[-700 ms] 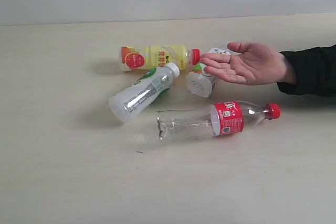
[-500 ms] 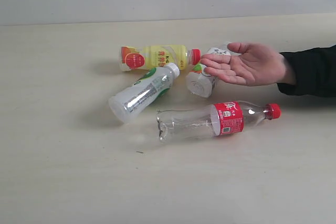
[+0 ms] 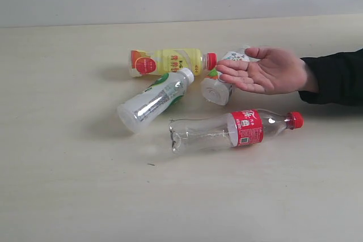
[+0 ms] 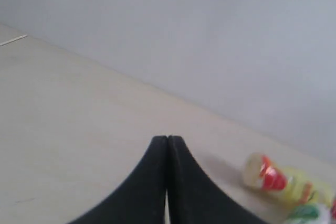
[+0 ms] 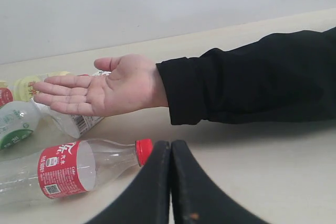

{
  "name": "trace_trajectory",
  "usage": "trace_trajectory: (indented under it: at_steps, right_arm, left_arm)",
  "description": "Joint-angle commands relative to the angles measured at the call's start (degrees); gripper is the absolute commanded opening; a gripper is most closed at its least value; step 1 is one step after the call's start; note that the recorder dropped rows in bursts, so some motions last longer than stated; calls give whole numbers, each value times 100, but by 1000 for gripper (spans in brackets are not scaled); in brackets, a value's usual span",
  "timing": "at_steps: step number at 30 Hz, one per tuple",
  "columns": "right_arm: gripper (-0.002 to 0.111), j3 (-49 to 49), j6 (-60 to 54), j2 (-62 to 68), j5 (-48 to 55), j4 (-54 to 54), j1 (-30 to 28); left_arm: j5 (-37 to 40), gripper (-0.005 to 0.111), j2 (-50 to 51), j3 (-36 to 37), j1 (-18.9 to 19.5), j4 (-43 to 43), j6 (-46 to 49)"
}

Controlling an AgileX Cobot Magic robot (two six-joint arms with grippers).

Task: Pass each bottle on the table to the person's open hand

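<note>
Evidently nothing has shifted: the bottles still lie on the worktop near the open hand; left end effector and right end effector stay closed, empty, so no handover has begun.

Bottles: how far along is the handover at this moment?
Done: nothing; the open hand is empty. In hand: nothing; left gripper and right gripper are shut, empty. Left: yellow bottle, red-labelled bottle, left-side white-capped bottle and white-capped bottle beside the hand, all lying on the table.
</note>
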Motion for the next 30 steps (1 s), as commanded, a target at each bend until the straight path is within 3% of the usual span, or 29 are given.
trace_trajectory:
  at_steps: [1,4,5,7,11,15,17,20,25,30]
  right_arm:
    - [0,28,-13,43,-60,-2,-29]
    - [0,28,-13,43,-60,-2,-29]
    - [0,28,-13,43,-60,-2,-29]
    - [0,28,-13,43,-60,-2,-29]
    - [0,28,-13,43,-60,-2,-29]
    - [0,28,-13,43,-60,-2,-29]
    - [0,28,-13,43,-60,-2,-29]
    - [0,28,-13,43,-60,-2,-29]
    - [0,28,-13,43,-72,-2,-29]
    - [0,28,-13,43,-72,-2,-29]
  left_arm:
    - [-958,0,-39,18,-33,-342,-800]
    - [-2340,0,-39,18,-33,-342,-1373]
    - [-3159,0,-39,18,-33,-342,-1829]
    - [-3838,0,-39,-101,-33,-378,-2490]
    - [-3691,0,467,-1229,-33,-394,-2173]
    - [-2799,0,1879,-2762,-33,243,-1961]
    - [-2153,0,2868,-3571,-33,1038,-2187]
    - [-710,0,4341,-4576,-209,2082,-2738]
    - [1595,0,6380,-5732,-1215,1735,-1480]
    - [2799,0,7850,-6637,-2266,729,815]
